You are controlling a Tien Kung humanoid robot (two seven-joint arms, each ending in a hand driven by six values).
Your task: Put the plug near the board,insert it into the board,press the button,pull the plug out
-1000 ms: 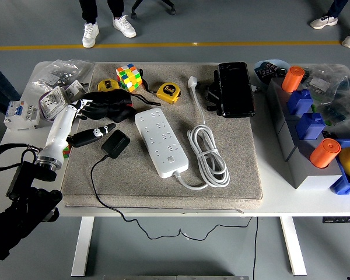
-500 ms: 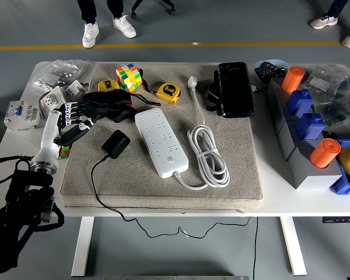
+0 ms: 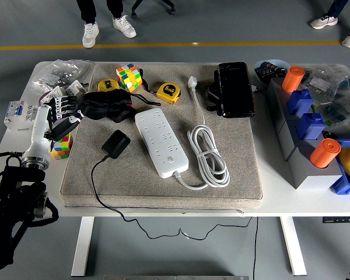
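The black plug (image 3: 115, 143) lies on the grey mat (image 3: 239, 175) just left of the white power board (image 3: 161, 142); its thin black cable runs down over the table's front edge. The board's button (image 3: 171, 158) sits near its front end. My left hand (image 3: 60, 115), on a white forearm, hovers at the mat's left edge, well to the left of the plug. Its fingers are loosely spread and hold nothing. The right arm is out of view.
A black cloth bundle (image 3: 108, 106), a Rubik's cube (image 3: 128, 77) and a yellow tape measure (image 3: 168, 92) lie behind the board. Its coiled white cord (image 3: 209, 154) lies to the right. A small cube (image 3: 62, 146) sits under my hand. Grey and blue bins (image 3: 306, 134) stand on the right.
My left hand has pulled back to the left, from beside the plug to the mat's left edge. The plug and the board have not moved.
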